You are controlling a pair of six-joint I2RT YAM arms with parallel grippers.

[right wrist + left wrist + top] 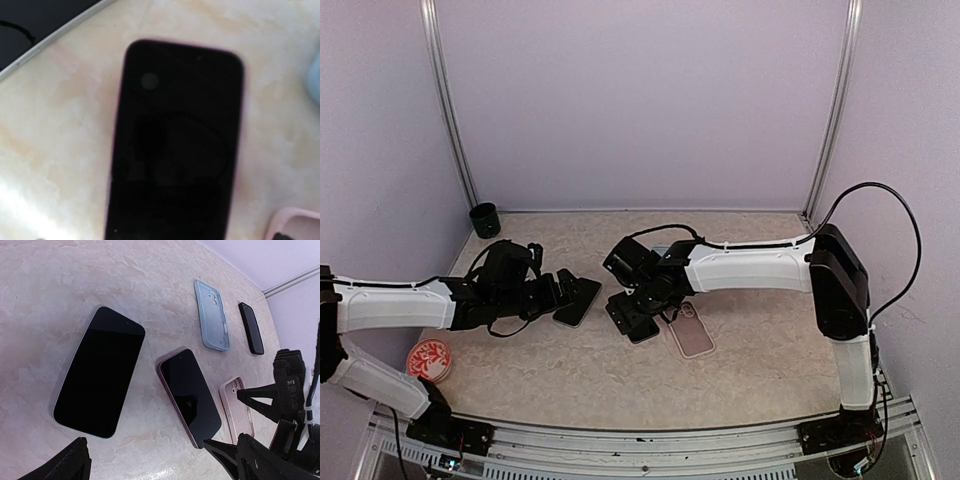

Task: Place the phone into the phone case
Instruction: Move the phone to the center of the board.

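Observation:
A purple-edged phone (190,395) lies screen up on the table, also in the top view (633,320). It fills the right wrist view (175,150). An empty pink case (241,409) lies just right of it (693,331), its corner showing in the right wrist view (295,225). My right gripper (642,300) hangs low over this phone's end. Its fingers (255,399) stand apart, open and empty. A larger black phone (100,372) lies to the left (577,300). My left gripper (556,292) is open and empty beside it, its fingers (70,462) wide apart.
An empty light blue case (212,315) and a small black phone (251,327) lie farther back. A dark green cup (485,218) stands at the back left. A red and white round lid (430,358) lies at the front left.

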